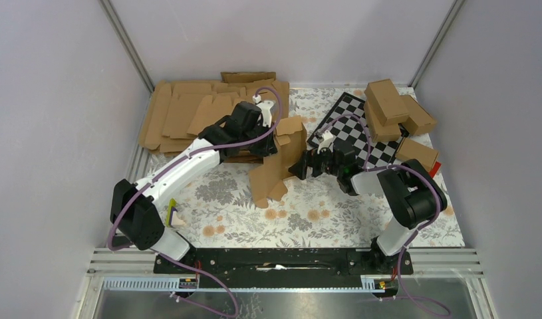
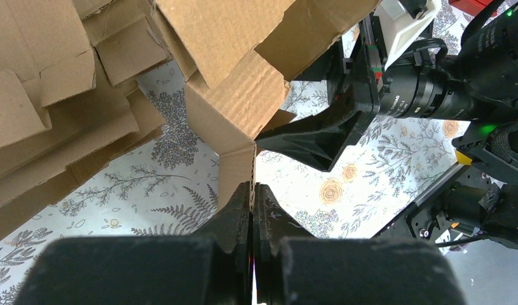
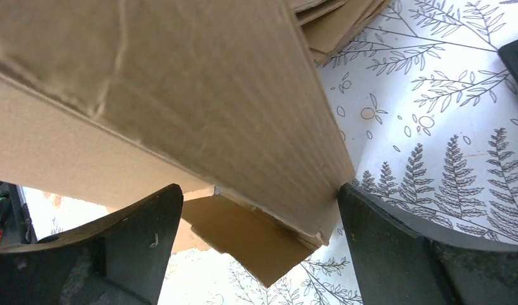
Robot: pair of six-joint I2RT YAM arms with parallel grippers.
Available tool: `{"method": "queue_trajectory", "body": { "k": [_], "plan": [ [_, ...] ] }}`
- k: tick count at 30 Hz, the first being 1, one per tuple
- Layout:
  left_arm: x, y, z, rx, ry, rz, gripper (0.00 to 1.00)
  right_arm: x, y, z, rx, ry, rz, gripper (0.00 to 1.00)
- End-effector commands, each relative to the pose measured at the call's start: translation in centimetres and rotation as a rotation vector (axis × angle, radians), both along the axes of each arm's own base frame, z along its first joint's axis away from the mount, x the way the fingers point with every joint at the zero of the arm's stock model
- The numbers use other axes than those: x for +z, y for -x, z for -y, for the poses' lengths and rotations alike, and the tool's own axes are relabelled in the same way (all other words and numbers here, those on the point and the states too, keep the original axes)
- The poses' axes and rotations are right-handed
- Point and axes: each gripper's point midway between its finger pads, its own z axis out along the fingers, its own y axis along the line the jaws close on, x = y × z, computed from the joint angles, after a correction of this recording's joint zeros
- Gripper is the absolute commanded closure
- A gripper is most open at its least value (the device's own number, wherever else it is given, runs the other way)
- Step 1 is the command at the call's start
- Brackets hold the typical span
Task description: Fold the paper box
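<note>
Paper box (image 1: 273,174) edge pinched by left fingers (image 2: 234,216), right fingers (image 3: 138,235) spread astride

My left arm (image 1: 181,169) stretched forward and right. Left gripper (image 2: 252,190) pinched tight on paper box (image 2: 237,108) edge. My right arm (image 1: 414,196) folded, right gripper (image 3: 257,194) pointing left, jaws spread wide.

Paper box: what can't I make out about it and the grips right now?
- Top view: the left wrist hides where the left fingers pinch the paper box.
- Right wrist view: the box fills the frame, cut off at top and left; whether the open right fingers touch it is unclear.
- Left wrist view: the box's upper panels run off the top edge.
</note>
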Motion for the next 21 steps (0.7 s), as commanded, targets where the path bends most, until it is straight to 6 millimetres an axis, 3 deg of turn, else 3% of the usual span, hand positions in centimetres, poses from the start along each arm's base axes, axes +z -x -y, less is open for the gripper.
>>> {"method": "queue_trajectory", "body": {
  "k": [1, 9, 21],
  "plan": [
    [-0.4, -0.3, -0.2, -0.014, -0.041, -0.008, 1.0, 1.5, 0.8, -1.0, 0.112, -0.03, 0.054, 0.0],
    [-0.5, -0.5, -0.1, -0.037, -0.054, -0.017, 1.0, 0.5, 1.6, -0.1, 0.124, 0.044, 0.044, 0.0],
    [-0.2, -0.5, -0.1, -0.048, -0.055, -0.014, 1.0, -0.6, 0.3, 0.1, 0.082, 0.136, 0.054, 0.02]
  ]
}}
